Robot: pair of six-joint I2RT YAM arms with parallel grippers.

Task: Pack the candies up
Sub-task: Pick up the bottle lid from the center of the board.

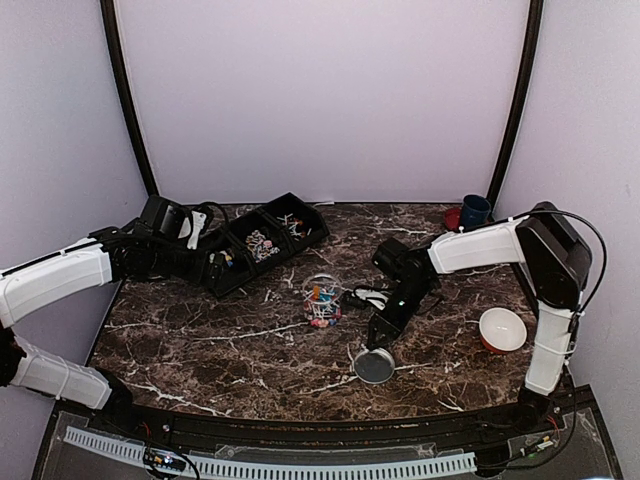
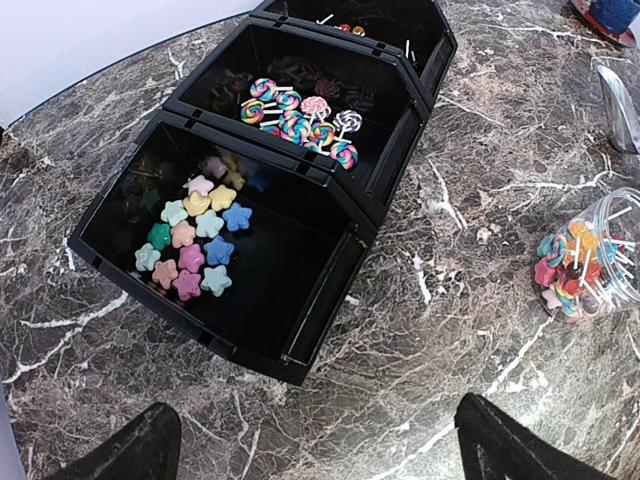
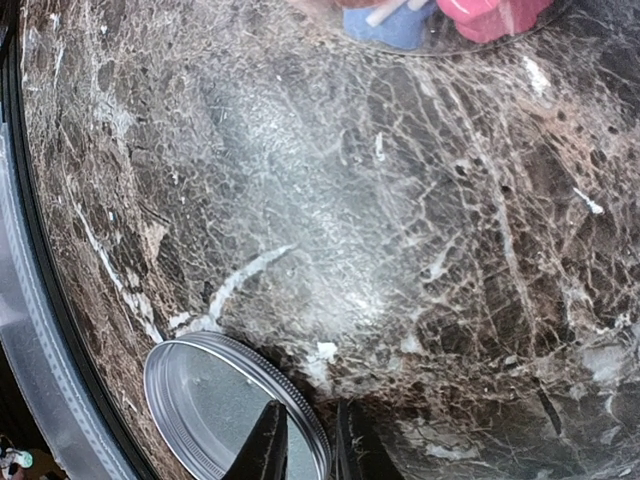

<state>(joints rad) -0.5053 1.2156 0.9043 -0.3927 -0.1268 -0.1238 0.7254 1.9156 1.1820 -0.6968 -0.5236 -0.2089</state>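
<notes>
The candies lie in a black three-compartment tray (image 2: 330,290): pastel stars (image 2: 195,240) in the near compartment, swirl lollipops (image 2: 300,115) in the middle one, a few pieces with sticks (image 2: 345,25) in the far one. More candies fill a small clear jar (image 2: 590,260), which stands mid-table in the top view (image 1: 321,302). My left gripper (image 2: 320,455) is open and empty over bare table just in front of the tray. My right gripper (image 3: 308,445) is closing on the rim of a round metal lid (image 3: 215,400), one finger inside and one outside, near the front edge (image 1: 375,366).
A white bowl with a red outside (image 1: 502,329) sits at the right. A dark blue cup (image 1: 476,210) and a red one stand at the back right. A white scoop-like part of my right gripper shows right of the jar. The tray (image 1: 318,232) sits at the back left.
</notes>
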